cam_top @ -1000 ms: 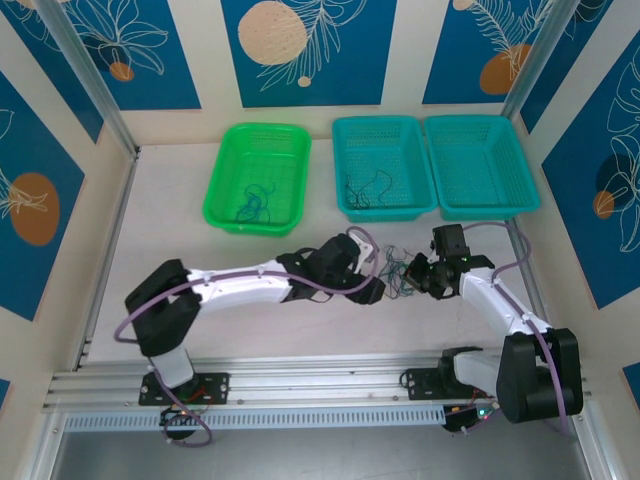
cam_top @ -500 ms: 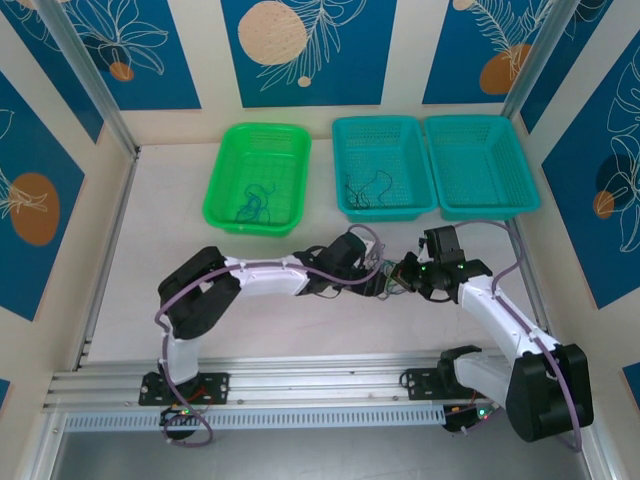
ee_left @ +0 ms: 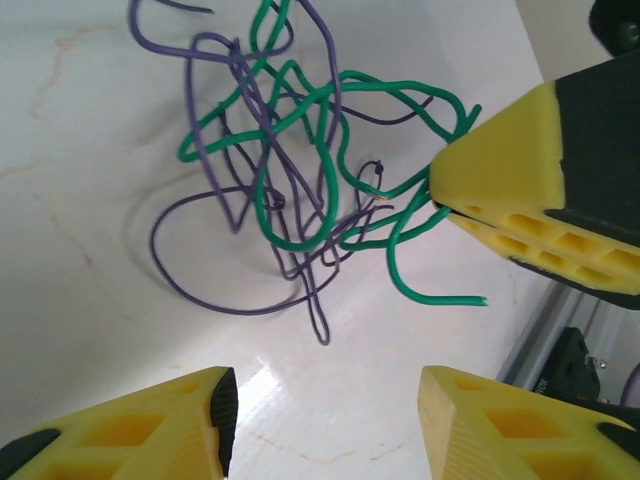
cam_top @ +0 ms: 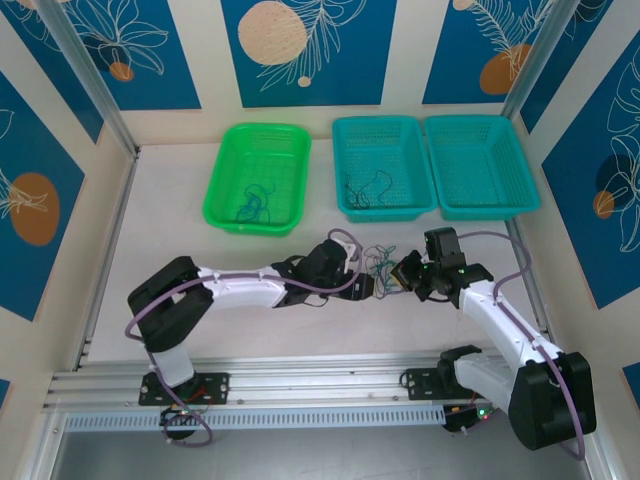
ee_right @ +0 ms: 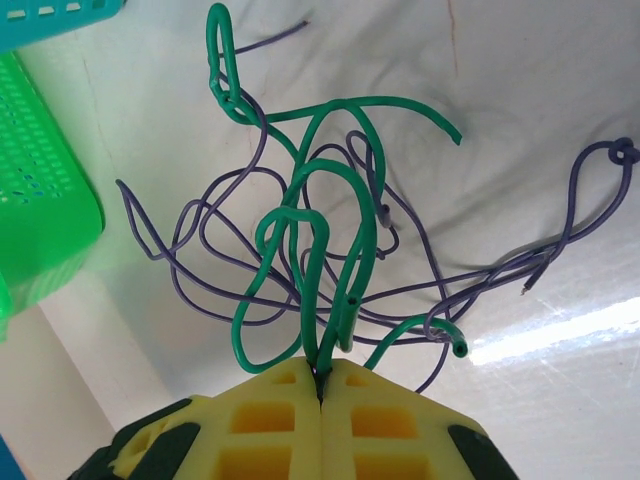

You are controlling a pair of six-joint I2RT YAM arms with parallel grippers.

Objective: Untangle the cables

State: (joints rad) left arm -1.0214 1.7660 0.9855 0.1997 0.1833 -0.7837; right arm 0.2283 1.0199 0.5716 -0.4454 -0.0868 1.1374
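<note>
Cables (cam_top: 380, 266) (ee_left: 290, 170) (ee_right: 320, 250), a green + purple-blue knot, lie on the desk (cam_top: 180, 230) just on the near side of the middle teal basket (cam_top: 385, 122), not touching it. R hand (cam_top: 405, 275) (ee_right: 320, 385) sits near that basket's near-right corner, fingers pressed together on green loops of the knot. L hand (cam_top: 365, 285) (ee_left: 325, 385) sits nearer than the basket's near edge, jaws wide apart w/ nothing between them, knot just ahead of the gap.
</note>
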